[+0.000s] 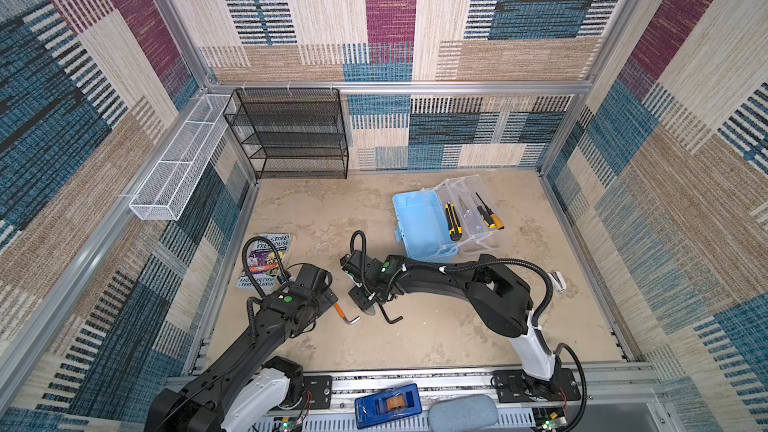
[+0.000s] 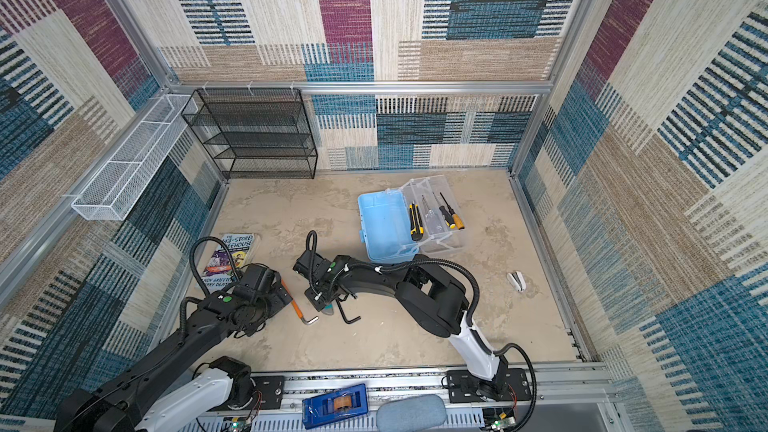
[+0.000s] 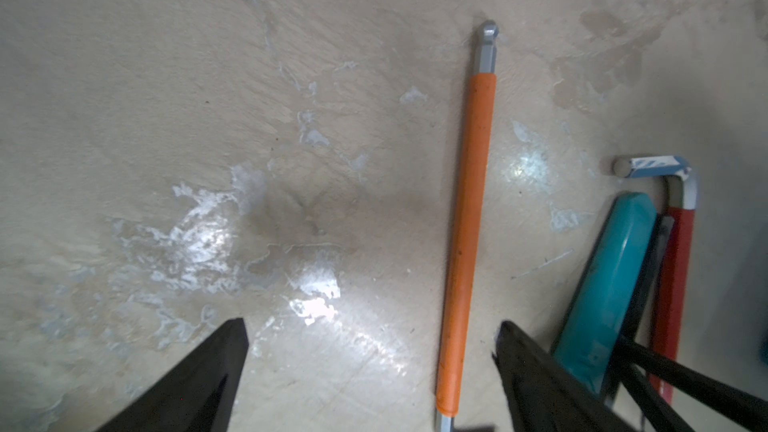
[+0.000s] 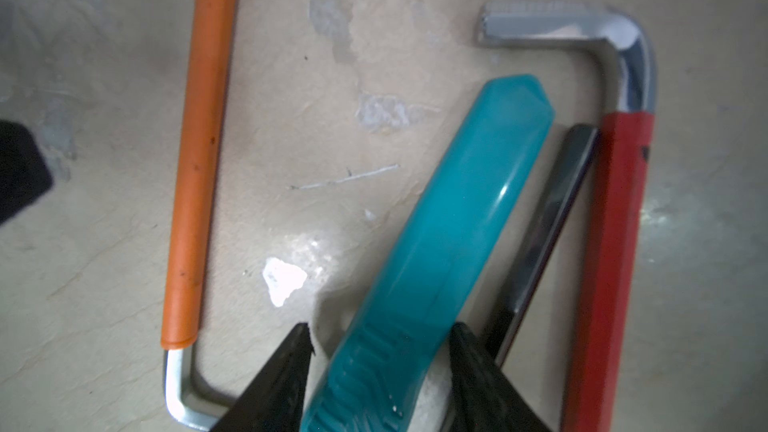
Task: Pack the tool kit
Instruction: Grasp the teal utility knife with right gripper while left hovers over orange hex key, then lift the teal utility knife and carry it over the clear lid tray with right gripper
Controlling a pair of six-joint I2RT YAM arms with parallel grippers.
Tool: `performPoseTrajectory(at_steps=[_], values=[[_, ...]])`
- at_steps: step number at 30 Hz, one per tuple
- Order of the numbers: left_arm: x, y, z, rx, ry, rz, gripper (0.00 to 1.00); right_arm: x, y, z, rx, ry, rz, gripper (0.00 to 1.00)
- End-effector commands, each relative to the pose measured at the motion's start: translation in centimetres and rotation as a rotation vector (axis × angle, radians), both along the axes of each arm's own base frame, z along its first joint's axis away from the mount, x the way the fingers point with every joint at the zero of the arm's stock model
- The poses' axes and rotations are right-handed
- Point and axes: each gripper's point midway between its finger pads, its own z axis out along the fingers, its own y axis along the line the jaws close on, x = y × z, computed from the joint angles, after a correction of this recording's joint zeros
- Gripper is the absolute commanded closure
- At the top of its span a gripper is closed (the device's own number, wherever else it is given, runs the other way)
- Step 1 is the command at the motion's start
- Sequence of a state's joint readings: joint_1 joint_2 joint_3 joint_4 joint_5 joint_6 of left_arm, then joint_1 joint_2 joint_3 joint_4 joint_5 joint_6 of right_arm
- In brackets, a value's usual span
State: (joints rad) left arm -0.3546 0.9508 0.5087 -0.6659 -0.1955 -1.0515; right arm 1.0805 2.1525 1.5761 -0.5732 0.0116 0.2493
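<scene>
scuffed beige worktop [image 1: 415, 209], carpet walls [image 1: 390, 14]. left hand [image 3: 372, 326] open over orange hex key [image 3: 473, 201]. right hand [image 4: 380, 326] around teal knife [image 4: 457, 209], can't tell if gripping.

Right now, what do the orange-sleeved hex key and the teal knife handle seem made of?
Orange-sleeved hex key: bare bent end shines silvery, probably plated steel; sleeve is matte, likely rubber or plastic. Teal knife handle: glossy highlight and moulded ridges suggest hard plastic.
</scene>
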Motion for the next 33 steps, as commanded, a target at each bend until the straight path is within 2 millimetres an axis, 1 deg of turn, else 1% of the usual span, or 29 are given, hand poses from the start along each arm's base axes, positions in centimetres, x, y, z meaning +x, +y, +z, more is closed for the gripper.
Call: performPoseTrajectory(at_steps=[1,8,14,17,24,30,33], values=[[-0.3,0.4,0.1,0.017,0.011,0.009,0.03,-0.2,-0.9,-1.0,-0.057,0.006,0.009,0.44],[-0.5,0.7,0.2,0.022,0.005,0.024,0.03,-0.2,-1.6,-1.7,-0.101,-0.008,0.034,0.48],[-0.6,1.0,0.4,0.032,-0.003,0.029,0.03,-0.2,-2.7,-2.6,-0.158,-0.017,0.045,0.55],[-0.6,0.9,0.5,0.030,-0.005,0.029,0.03,-0.4,-3.0,-2.7,-0.166,-0.015,0.050,0.60],[-0.6,0.9,0.5,0.030,-0.003,0.029,0.04,-0.8,-2.2,-1.8,-0.111,0.002,0.054,0.68],[-0.6,0.8,0.5,0.026,0.002,0.023,0.04,-0.5,-1.3,-0.6,-0.071,0.000,0.043,0.74],[-0.5,0.7,0.6,0.022,0.002,0.019,0.04,-0.3,-0.8,0.3,-0.041,-0.002,0.034,0.76]])
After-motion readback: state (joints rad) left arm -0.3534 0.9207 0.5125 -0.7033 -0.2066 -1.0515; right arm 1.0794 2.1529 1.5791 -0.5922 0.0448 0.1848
